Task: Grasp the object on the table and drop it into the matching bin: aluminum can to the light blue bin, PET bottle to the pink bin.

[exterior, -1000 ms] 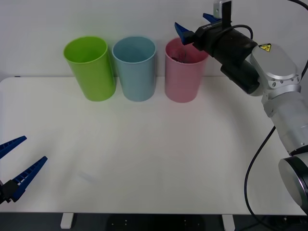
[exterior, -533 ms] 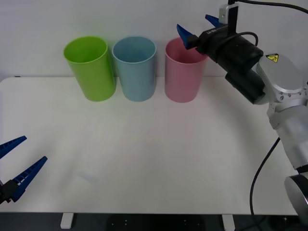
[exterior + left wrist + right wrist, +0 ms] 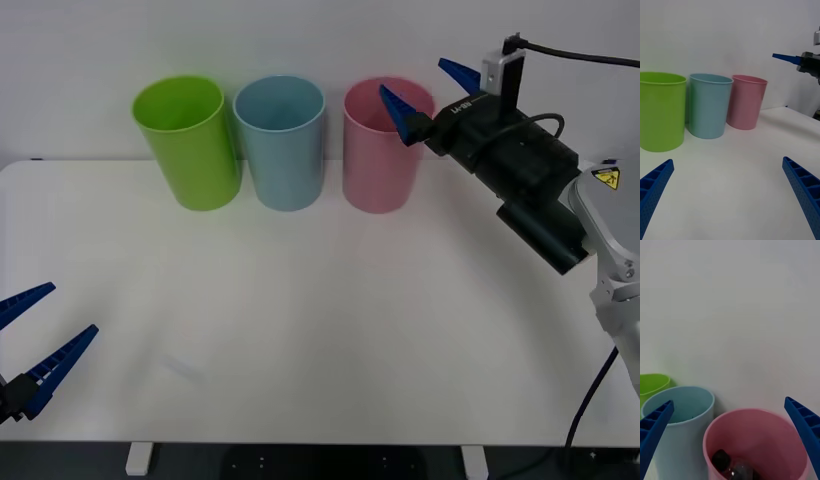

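Lying inside the pink bin [image 3: 752,435] at the table's [image 3: 320,330] far edge, the PET bottle [image 3: 728,465] shows its black cap. R gripper [image 3: 428,92] hangs spread wide, empty, by the rim. L gripper [image 3: 35,335] parked open near-left.

Bright, even, soft light from overhead, with no glare. The white table [image 3: 300,300] and wall look washed out and nearly blend together. The three bins cast only faint, short shadows at their bases. In both wrist views, the blue fingers [image 3: 801,189] nearest the camera are sharp.
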Controlling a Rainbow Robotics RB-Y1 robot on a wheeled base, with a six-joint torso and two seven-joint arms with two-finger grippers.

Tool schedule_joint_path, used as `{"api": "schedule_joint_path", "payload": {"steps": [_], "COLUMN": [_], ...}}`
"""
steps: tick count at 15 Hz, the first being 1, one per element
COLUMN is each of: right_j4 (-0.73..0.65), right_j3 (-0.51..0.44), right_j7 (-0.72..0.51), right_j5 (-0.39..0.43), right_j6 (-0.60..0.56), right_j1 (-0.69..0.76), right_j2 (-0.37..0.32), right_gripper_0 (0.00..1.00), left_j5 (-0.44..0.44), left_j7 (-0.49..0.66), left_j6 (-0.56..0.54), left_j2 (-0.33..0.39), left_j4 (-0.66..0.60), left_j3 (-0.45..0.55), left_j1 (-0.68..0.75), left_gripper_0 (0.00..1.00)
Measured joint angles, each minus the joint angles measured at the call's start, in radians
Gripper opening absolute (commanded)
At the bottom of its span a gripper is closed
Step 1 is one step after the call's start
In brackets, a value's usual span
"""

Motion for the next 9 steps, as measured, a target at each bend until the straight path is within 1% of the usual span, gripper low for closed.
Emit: {"api": "schedule_joint_path", "payload": {"steps": [6, 9], "right_j4": [-0.180, -0.237], "right_j3": [-0.001, -0.040], "right_j7": [0.033, 0.148], "right_j5": [-0.039, -0.066], "right_j6": [-0.029, -0.084], "right_j1": [0.203, 0.306], "right_j2": [-0.062, -0.076], "right_gripper_0": [1.00, 1.00], "left_j5": [0.000, 0.000], "left_j7": [0.000, 0.000], "left_j6": [0.000, 0.000], "left_j2": [0.000, 0.000], "left_j4": [0.000, 0.000], "left_j3": [0.000, 0.000], "left_j1": [0.000, 0.000], "left_gripper_0": [1.00, 1.00]}}
